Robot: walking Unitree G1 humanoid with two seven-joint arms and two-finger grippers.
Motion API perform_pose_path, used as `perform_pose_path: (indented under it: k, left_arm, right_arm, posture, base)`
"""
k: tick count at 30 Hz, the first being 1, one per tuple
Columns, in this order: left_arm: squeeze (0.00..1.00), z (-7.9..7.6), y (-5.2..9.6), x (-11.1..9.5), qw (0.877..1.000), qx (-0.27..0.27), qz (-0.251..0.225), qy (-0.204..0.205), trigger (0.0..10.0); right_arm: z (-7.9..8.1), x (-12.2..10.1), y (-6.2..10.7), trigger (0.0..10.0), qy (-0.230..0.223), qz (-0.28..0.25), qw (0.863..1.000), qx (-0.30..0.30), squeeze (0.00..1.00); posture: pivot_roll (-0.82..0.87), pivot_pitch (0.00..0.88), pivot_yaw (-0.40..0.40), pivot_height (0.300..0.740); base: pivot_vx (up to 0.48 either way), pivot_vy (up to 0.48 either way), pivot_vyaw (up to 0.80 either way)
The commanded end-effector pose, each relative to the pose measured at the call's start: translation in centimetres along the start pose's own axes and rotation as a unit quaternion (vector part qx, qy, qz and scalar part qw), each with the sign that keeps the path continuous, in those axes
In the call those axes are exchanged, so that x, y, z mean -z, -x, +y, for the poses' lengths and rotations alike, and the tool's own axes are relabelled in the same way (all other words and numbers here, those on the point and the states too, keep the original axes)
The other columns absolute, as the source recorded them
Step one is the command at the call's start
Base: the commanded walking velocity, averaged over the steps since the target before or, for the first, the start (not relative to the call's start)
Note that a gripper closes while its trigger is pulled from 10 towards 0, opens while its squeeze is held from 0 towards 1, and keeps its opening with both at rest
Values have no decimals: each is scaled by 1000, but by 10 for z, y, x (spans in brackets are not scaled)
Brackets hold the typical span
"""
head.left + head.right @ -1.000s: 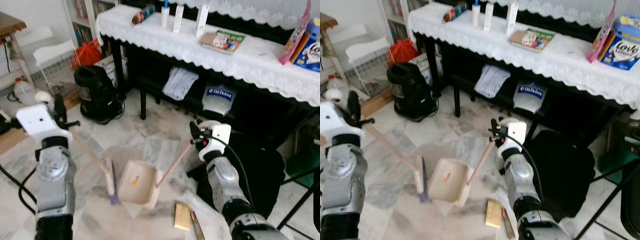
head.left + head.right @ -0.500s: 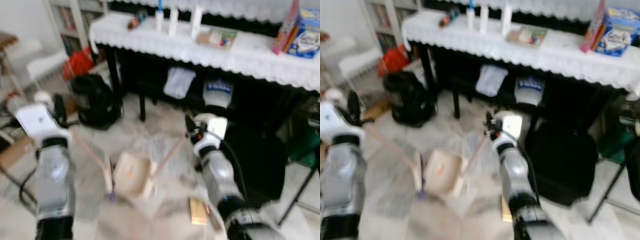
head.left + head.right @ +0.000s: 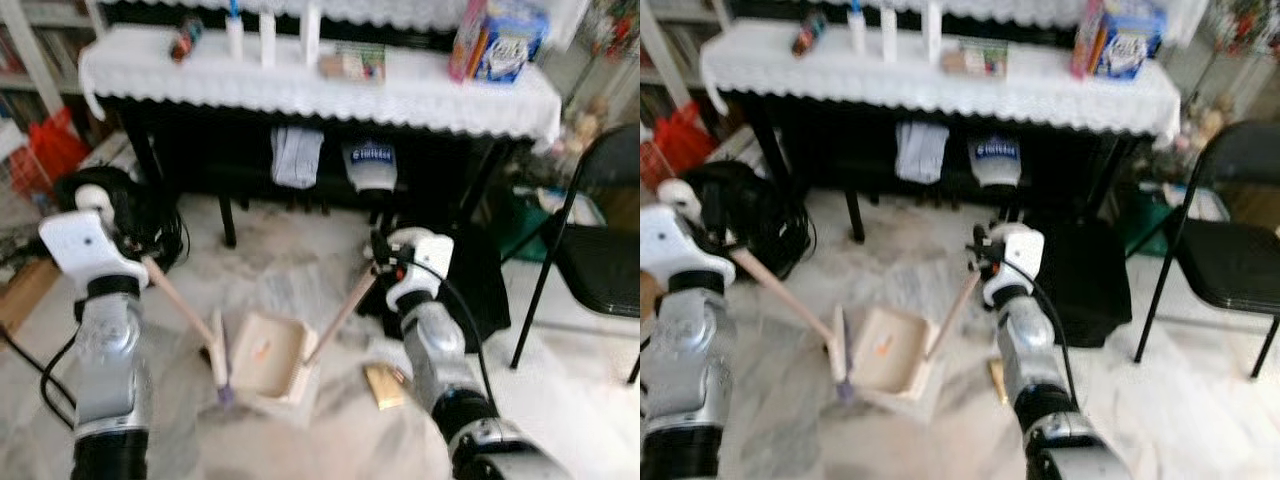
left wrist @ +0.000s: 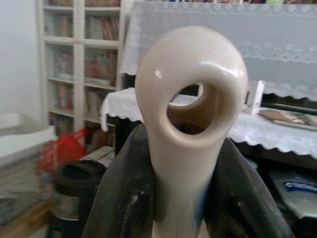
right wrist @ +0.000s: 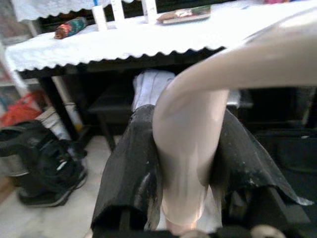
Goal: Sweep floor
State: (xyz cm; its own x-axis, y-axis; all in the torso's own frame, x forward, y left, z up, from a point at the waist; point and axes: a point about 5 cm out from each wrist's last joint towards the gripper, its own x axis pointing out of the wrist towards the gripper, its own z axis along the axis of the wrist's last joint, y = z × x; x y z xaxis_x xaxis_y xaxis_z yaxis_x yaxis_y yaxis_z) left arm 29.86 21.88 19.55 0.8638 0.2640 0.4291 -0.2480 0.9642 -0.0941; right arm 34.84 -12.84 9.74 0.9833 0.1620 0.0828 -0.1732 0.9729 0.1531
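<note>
Beige plastic all round: the left gripper [image 4: 173, 198] is clamped on the broom handle [image 3: 180, 305], the right gripper [image 5: 183, 183] on the dustpan handle [image 3: 340, 315]. Both sticks slope down to the middle, where the broom head [image 3: 219, 362] stands just beside the dustpan [image 3: 268, 355], at its 9 o'clock. An orange scrap [image 3: 261, 350] lies inside the pan. A tan block [image 3: 382, 385] sits on the floor at the pan's 3 o'clock, nearer the right arm, so I reckon the broom has to cross over.

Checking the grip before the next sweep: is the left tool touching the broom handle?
Touching. In the left wrist view both black fingers press against the sides of the beige broom handle, with no gap either side of the left tool.
</note>
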Motion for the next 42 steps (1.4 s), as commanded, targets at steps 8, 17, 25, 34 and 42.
perform_pose_path:
  k: [8, 17, 25, 34, 42]
  left_arm:
    - [0, 6, -3, -7, 1000, -7, -21, -4, 10000]
    - [0, 4, 0, -3, 1000, -5, -14, -4, 10000]
    - [0, 3, -1, -3, 1000, -3, -15, -5, 10000]
    - [0, 2, -1, -1, 1000, 1, -10, -4, 10000]
    - [0, 0, 0, 0, 1000, 7, -7, -6, 10000]
  right_arm:
    - [11, -18, -11, 10000, -7, -38, 999, -12, 0]
    - [10, -20, -12, 10000, 2, -45, 999, -8, 0]
    - [10, -19, -12, 10000, 0, -44, 999, -7, 0]
    - [9, -19, -11, 10000, 3, -42, 999, -3, 0]
    - [-1, -14, -9, 10000, 17, -23, 999, 22, 0]
  posture:
    - [62, 4, -35, 740]
    - [61, 6, -35, 740]
    - [64, 8, -34, 740]
    - [64, 10, -34, 740]
    - [66, 10, -33, 740]
  base:
    - [0, 472, -579]
    - [0, 473, -249]
    - [0, 472, 0]
    - [0, 458, 0]
    - [0, 44, 0]
